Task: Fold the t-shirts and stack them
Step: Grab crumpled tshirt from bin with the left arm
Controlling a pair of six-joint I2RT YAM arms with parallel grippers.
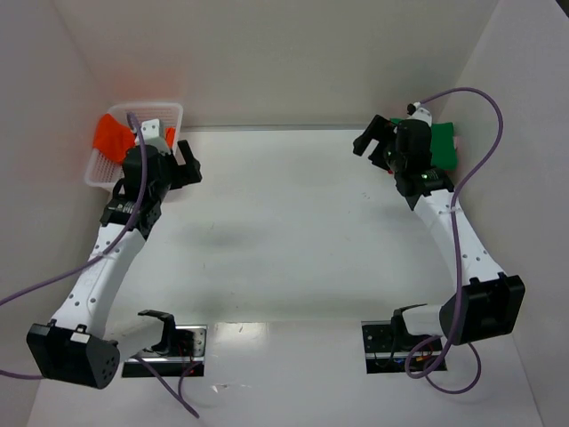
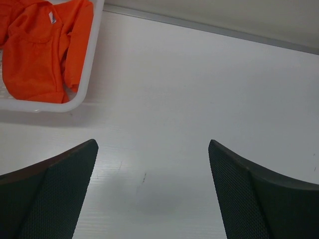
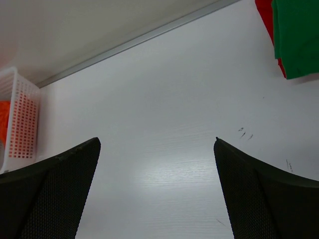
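Left gripper (image 2: 153, 144) is hovering just beside the basket (image 2: 88, 62), right gripper (image 3: 157, 141) far across from it, both spread wide and empty. Inside the basket an orange shirt (image 2: 40, 50) is lying unfolded; far opposite, a green shirt (image 3: 299, 35) is resting folded on a red shirt (image 3: 264, 10).

I see a white mesh basket (image 1: 165, 110) standing at the far left corner of the white table (image 1: 284, 240), near where the pale walls (image 1: 293, 53) meet. In my right wrist view, a few small dark marks (image 3: 244, 132) dot the table
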